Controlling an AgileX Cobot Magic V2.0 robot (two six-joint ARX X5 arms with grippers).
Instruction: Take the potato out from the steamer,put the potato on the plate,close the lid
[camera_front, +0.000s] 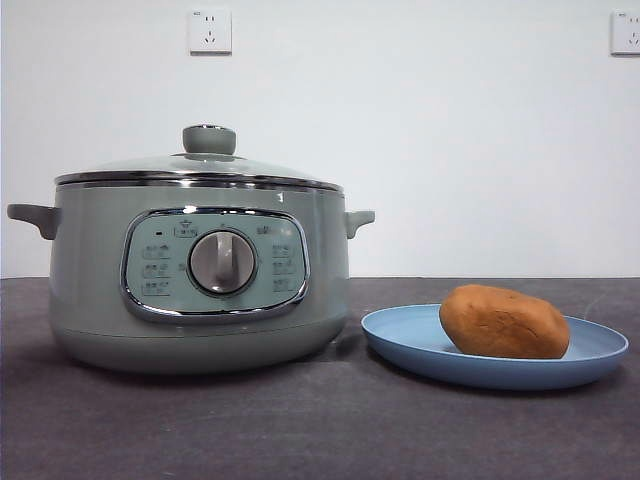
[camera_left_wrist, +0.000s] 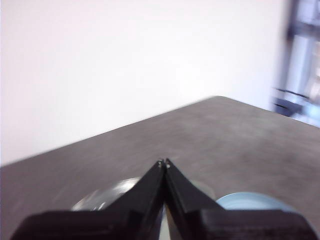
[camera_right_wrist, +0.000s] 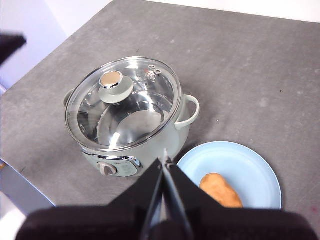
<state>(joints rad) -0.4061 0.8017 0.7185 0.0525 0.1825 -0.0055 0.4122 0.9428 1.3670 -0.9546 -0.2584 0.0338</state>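
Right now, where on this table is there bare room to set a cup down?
Bare dark tabletop runs along the front, before the steamer and the plate. The right wrist view shows more free surface behind both. It is tight where the plate, carrying the potato, nearly meets the steamer's base.

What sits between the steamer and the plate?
Nothing: only a narrow strip of bare table separates the steamer from the plate, seen in the front and right wrist views.

Front view: table height, level, close to sage-green round electric steamer (camera_front: 200, 285).
Right wrist view: high, looking down.
Shared: steamer, light-blue round plate (camera_right_wrist: 250, 167).
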